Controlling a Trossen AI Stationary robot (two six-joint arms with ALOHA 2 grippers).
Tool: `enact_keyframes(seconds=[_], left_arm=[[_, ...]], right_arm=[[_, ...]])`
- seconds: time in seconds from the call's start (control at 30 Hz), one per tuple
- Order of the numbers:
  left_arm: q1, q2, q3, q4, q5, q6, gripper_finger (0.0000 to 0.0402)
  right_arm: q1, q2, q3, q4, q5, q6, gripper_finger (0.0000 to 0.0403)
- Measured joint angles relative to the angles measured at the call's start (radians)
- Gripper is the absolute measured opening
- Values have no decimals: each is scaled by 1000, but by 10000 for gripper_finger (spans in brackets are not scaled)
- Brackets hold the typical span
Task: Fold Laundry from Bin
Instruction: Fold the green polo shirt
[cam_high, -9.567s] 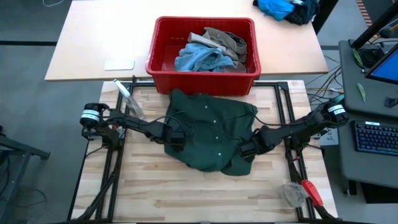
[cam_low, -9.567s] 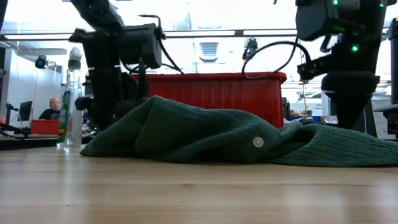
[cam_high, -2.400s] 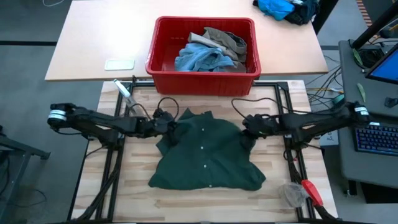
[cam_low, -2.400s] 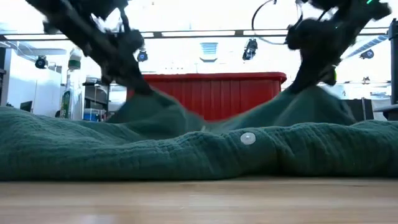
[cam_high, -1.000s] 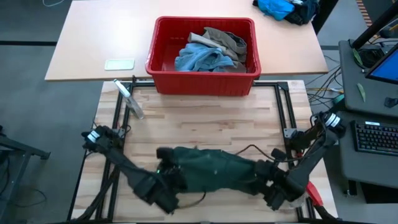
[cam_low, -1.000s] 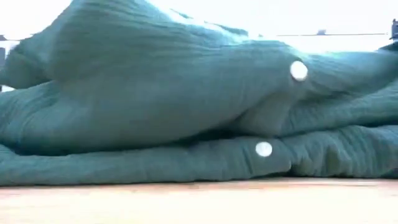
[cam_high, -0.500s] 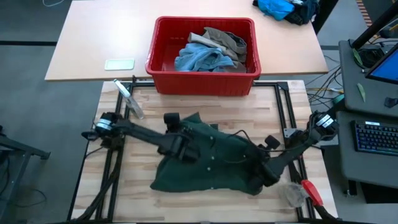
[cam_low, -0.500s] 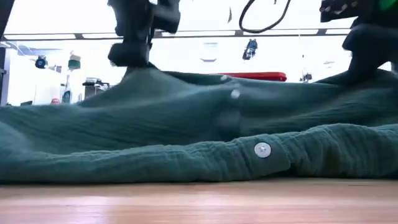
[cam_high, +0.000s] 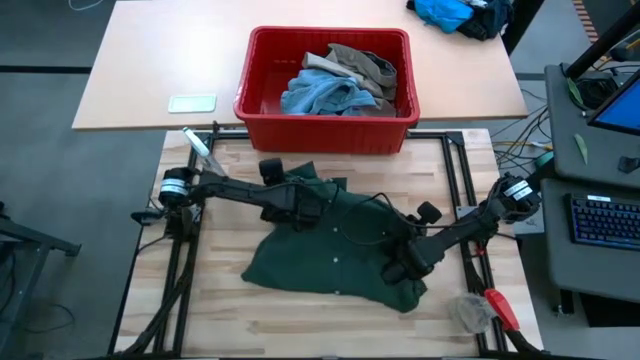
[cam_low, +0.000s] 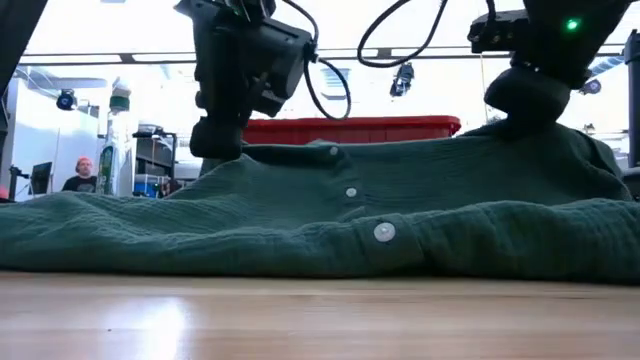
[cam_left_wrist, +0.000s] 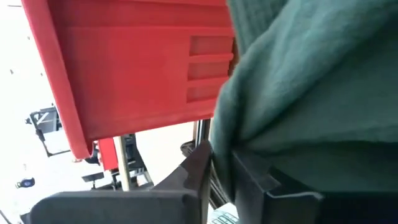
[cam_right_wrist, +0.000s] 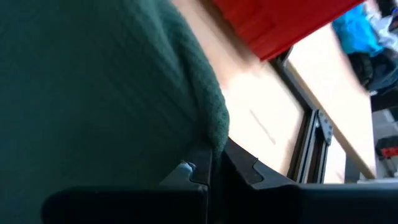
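Note:
A dark green garment (cam_high: 330, 245) with a row of white buttons lies spread on the wooden table, just in front of the red bin (cam_high: 262, 110). My left gripper (cam_high: 305, 210) is shut on the garment's far left part, close to the bin; its own view shows the cloth (cam_left_wrist: 298, 87) and the bin's wall (cam_left_wrist: 137, 68). My right gripper (cam_high: 395, 270) is shut on the garment's near right part (cam_right_wrist: 93, 93). In the low view the garment (cam_low: 350, 220) rises at both holds, left gripper (cam_low: 215, 150) and right gripper (cam_low: 520, 105). My left gripper pinches a folded edge of the garment (cam_left_wrist: 225, 134) between its two fingers, coming slanting down from the table's left. The cloth is raised well up at the hold; the near part lies on the table. My right gripper pinches a thick hemmed edge of the garment (cam_right_wrist: 214, 134) between its two fingers, slanting down from the table's right. The cloth there is lifted well up and runs down to the table.
The bin holds a light blue piece (cam_high: 325, 95) and a khaki piece (cam_high: 365, 62). A clear bottle (cam_high: 205, 155) stands at the table's far left, a red-handled tool (cam_high: 500, 305) at the near right. A bright blue cloth heap (cam_high: 455, 15) sits far right.
Both grippers have gone from the table's near edge toward the far edge, the left one farthest, up toward the bin. The garment, bunched in a strip near the front, has been drawn out with them and is now spread out, its far part held up; its near hem stayed low on the table.

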Motion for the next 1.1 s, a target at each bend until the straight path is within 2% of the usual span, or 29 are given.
enact_keyframes(seconds=[0.17,0.23,0.33,0.47,0.63,0.77,0.93,1.1], left_arm=[[7,-8,39,-14,10,42,85],[7,-20,62,-15,69,60,103],[7,-42,85,-17,181,91,127],[22,-74,89,-17,197,121,150],[44,-113,89,-28,256,53,172],[31,-134,89,-65,266,8,180],[-2,-165,88,-60,341,-96,181],[-108,-178,48,8,368,-212,181]], right_arm=[[-34,-5,1,-2,14,-8,24],[-47,-17,1,-5,-4,-15,40],[-64,-44,1,-8,-54,-30,74],[-76,-87,1,-8,-64,-53,133],[-61,-138,1,-4,-80,-41,204],[-19,-158,1,12,-126,-41,244],[47,-159,-21,118,-184,-25,278],[113,-159,-106,257,-249,4,291]])
